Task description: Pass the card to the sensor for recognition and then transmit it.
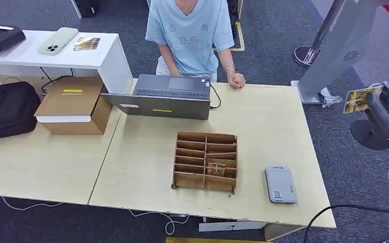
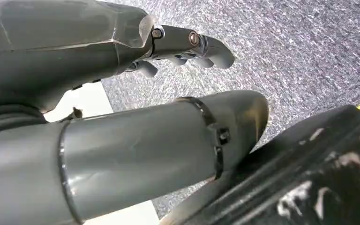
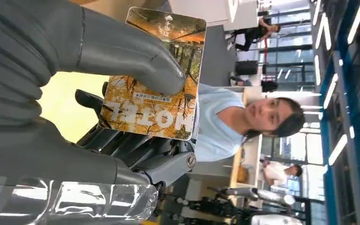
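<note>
The robot's grey right hand (image 1: 387, 109) holds an orange-and-gold printed hotel card (image 1: 360, 98) pinched between thumb and fingers, raised off the right edge of the pale wooden table (image 1: 263, 116), well apart from the flat grey card sensor (image 1: 280, 184). The sensor lies just right of a brown wooden compartment box (image 1: 205, 161). A person in a light blue T-shirt (image 1: 195, 33) stands behind an open grey laptop (image 1: 166, 96). The left hand (image 2: 136, 136) hangs over grey carpet, its fingers apart, holding nothing.
</note>
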`<act>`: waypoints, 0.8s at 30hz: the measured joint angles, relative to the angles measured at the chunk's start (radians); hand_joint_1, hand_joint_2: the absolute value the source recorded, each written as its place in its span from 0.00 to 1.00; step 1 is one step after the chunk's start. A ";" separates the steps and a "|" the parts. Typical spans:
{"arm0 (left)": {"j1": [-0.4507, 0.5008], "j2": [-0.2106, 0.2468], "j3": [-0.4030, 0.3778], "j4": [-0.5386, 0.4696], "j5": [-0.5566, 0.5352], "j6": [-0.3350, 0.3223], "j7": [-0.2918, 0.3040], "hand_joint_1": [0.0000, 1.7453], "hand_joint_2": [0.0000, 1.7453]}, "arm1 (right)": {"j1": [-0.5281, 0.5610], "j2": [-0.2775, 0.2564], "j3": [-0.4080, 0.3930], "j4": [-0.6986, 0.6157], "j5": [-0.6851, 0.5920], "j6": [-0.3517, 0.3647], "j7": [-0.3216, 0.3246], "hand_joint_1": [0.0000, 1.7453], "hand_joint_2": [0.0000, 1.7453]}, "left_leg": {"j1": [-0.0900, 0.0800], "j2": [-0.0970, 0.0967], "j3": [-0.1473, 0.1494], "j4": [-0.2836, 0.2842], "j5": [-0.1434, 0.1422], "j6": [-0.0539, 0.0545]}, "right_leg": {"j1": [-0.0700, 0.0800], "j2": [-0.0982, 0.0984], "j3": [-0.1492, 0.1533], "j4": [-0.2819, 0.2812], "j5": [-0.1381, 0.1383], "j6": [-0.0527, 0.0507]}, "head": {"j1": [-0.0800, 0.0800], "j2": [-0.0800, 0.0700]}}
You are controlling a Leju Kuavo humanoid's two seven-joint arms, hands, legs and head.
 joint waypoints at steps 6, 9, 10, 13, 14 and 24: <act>0.000 -0.003 0.006 0.000 -0.007 0.000 0.000 0.00 0.00 | 0.104 0.005 -0.045 -0.018 0.037 0.007 0.011 1.00 1.00 | 0.000 0.000 0.000 0.000 0.000 0.000 | 0.000 0.000 0.000 0.000 0.000 0.000 | 0.000 0.000; 0.000 -0.004 0.006 0.000 -0.014 0.000 0.000 0.00 0.00 | 0.151 0.014 -0.048 -0.023 0.080 0.003 0.012 1.00 1.00 | 0.000 0.000 0.000 0.000 0.000 0.000 | 0.000 0.000 0.000 0.000 0.000 0.000 | 0.000 0.000; 0.000 -0.004 0.006 0.000 -0.016 0.001 0.001 0.00 0.00 | 0.165 0.017 -0.048 -0.023 0.093 0.002 0.012 1.00 1.00 | 0.000 0.000 0.000 0.000 0.000 0.000 | 0.000 0.000 0.000 0.000 0.000 0.000 | 0.000 0.000; 0.000 -0.004 0.006 0.000 -0.018 0.005 0.001 0.00 0.00 | 0.196 0.028 -0.048 -0.023 0.127 -0.010 0.011 1.00 1.00 | 0.000 0.000 0.000 0.000 0.000 0.000 | 0.000 0.000 0.000 0.000 0.000 0.000 | 0.000 0.000; 0.000 -0.004 0.006 0.000 -0.019 0.007 0.001 0.00 0.00 | 0.207 0.033 -0.048 -0.022 0.149 -0.019 0.005 1.00 1.00 | 0.000 0.000 0.000 0.000 0.000 0.000 | 0.000 0.000 0.000 0.000 0.000 0.000 | 0.000 0.000; 0.000 -0.004 0.007 0.000 -0.027 0.008 0.001 0.00 0.00 | 0.272 0.091 -0.022 -0.001 0.310 -0.082 -0.025 1.00 1.00 | 0.000 0.001 0.000 -0.001 0.000 0.000 | 0.000 0.001 0.000 0.000 0.000 0.000 | 0.000 0.000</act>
